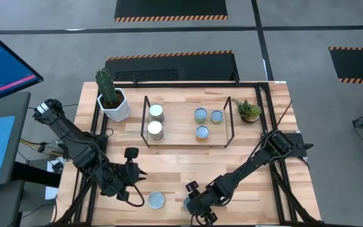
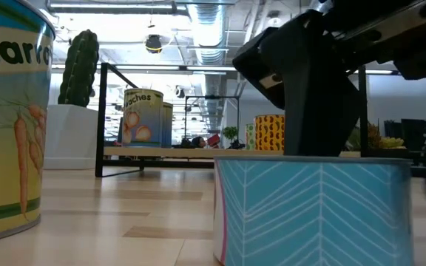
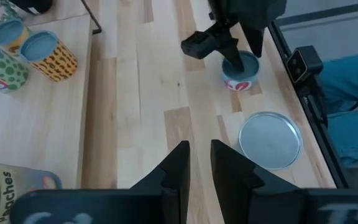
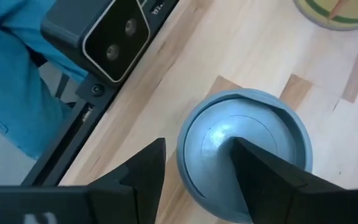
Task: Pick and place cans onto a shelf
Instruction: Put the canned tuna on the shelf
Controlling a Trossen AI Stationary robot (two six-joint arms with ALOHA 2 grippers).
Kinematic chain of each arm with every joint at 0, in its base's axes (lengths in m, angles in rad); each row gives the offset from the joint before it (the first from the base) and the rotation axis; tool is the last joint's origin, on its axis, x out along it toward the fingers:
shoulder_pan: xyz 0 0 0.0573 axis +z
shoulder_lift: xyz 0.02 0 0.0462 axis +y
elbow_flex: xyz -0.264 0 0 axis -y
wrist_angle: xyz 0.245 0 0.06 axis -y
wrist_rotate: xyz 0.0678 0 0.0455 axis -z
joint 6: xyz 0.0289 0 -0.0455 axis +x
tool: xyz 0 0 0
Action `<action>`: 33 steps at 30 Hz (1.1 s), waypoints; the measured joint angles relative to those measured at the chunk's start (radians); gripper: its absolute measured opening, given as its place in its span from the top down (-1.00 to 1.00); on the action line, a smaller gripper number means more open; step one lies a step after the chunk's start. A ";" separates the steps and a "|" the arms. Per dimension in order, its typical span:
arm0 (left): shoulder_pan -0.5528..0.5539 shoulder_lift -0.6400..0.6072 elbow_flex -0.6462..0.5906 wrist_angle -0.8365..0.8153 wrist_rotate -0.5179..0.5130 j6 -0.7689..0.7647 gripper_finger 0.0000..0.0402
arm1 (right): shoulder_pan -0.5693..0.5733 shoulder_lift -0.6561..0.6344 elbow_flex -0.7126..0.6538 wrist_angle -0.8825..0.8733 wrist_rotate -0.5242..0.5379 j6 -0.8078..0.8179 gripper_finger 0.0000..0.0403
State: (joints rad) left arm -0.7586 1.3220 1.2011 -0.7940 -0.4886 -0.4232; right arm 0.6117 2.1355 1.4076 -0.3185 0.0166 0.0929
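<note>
The wooden worktop (image 1: 188, 161) fills most of what I can see from here, with the black wire shelf (image 1: 186, 144) standing across its far half. Five cans are already on that shelf: a silver-topped pair (image 1: 155, 121) at its left end and three blue-topped ones (image 1: 206, 121) toward its right. A white pot with a cactus (image 1: 110, 94) sits just off the shelf's left end, and a small spiky plant (image 1: 249, 111) off its right.

Two cans are left near the front edge, so by my count the job is well past halfway. The silver-lidded carrot can (image 1: 157, 200) stands free on the boards, and just beside it is the blue can with the chevron label (image 2: 313, 210).

The right arm reaches down to that blue can. Its tool (image 4: 194, 167) is open and low over the lid; one finger sits over the top of the can and the other stands outside the rim, and nothing is gripped yet. I'd judge it is partway into lining up a grasp.

The left arm waits at the front left, its tool (image 3: 196, 158) with the fingers a narrow gap apart, empty, pointing toward the carrot can.

What remains, I think, is carrying these last two over to the shelf.
</note>
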 joint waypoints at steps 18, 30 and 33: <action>0.000 0.000 0.000 -0.001 -0.051 0.046 0.74 | -0.005 -0.024 -0.006 -0.023 0.153 0.004 0.87; 0.001 0.000 0.000 -0.001 -0.095 0.085 0.74 | 0.022 -0.270 -0.011 -0.523 0.400 0.216 0.97; 0.001 0.000 0.000 -0.001 -0.126 0.108 0.74 | 0.022 -0.338 -0.011 -0.642 0.461 0.268 0.98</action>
State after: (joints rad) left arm -0.7574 1.3220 1.2007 -0.7948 -0.6142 -0.3154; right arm 0.6334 1.7971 1.3964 -0.9609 0.4775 0.3611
